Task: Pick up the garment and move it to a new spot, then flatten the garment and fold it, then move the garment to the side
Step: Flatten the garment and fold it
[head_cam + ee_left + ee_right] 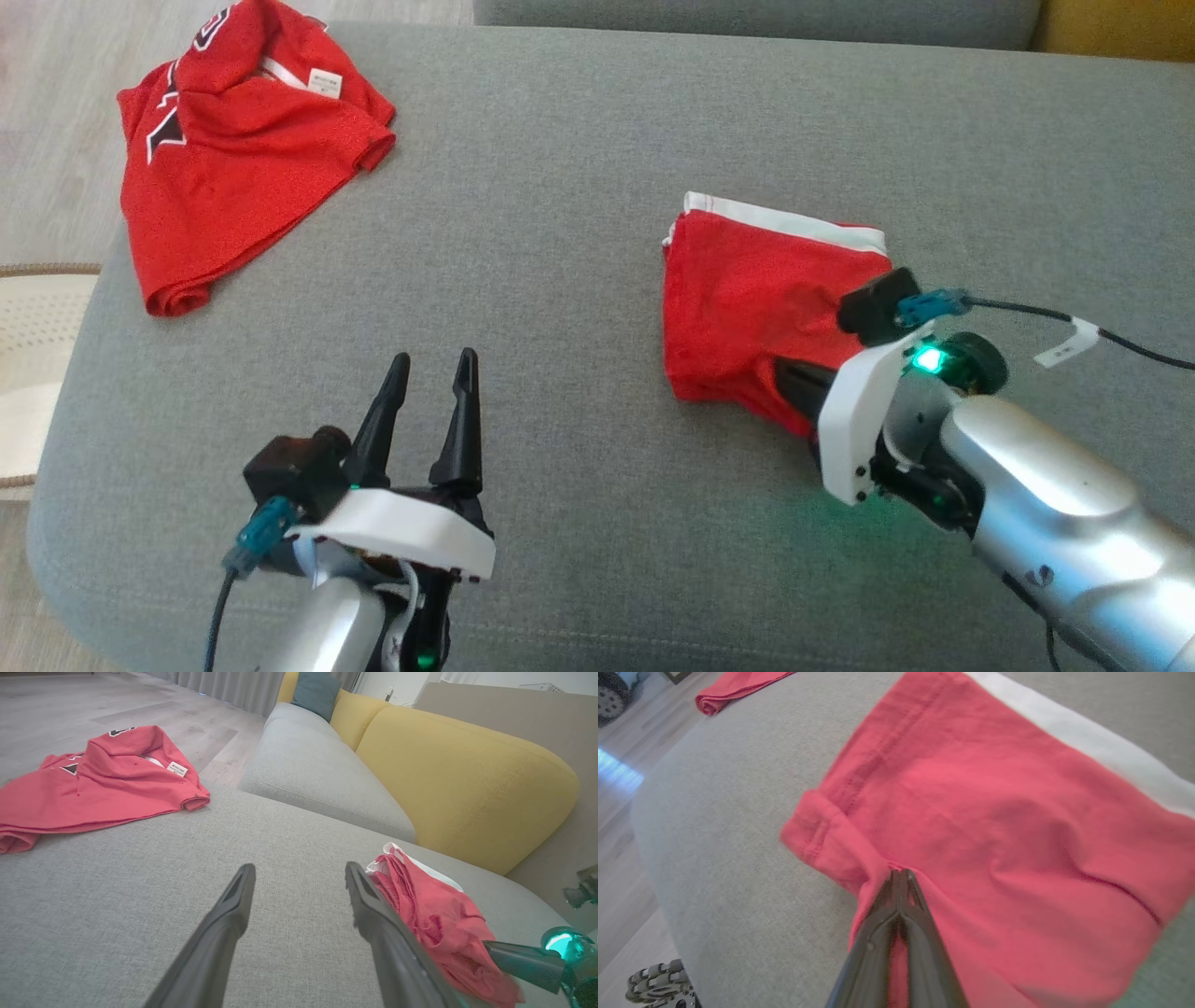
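Nearest the head camera, the left gripper (434, 359) hovers over the grey sofa cushion (560, 233), its two dark fingers spread apart and holding nothing. Further right, the right gripper (795, 378) reaches into the near edge of the garment (747, 289), a folded red piece with a white band along its far side, lying flat on the cushion's right half. A red jersey (215, 177) lies crumpled at the cushion's far left corner, well apart from the garment. It carries black-and-white lettering, creased and not readable, and a small white label (322, 84) whose print is too fine to make out.

From the left wrist, the left gripper (300, 870) shows its jaws wide open above bare fabric. The garment (434, 914) sits just right of the right-hand finger, and the jersey (103, 784) is far left, its label (177, 768) still illegible. A yellow backrest (458, 774) rises behind.

From the right wrist, the right gripper (899, 872) has its fingers pressed together, pinching a puckered fold of the garment (994, 812) near its hemmed corner. The white band (1087, 751) runs along the far edge.
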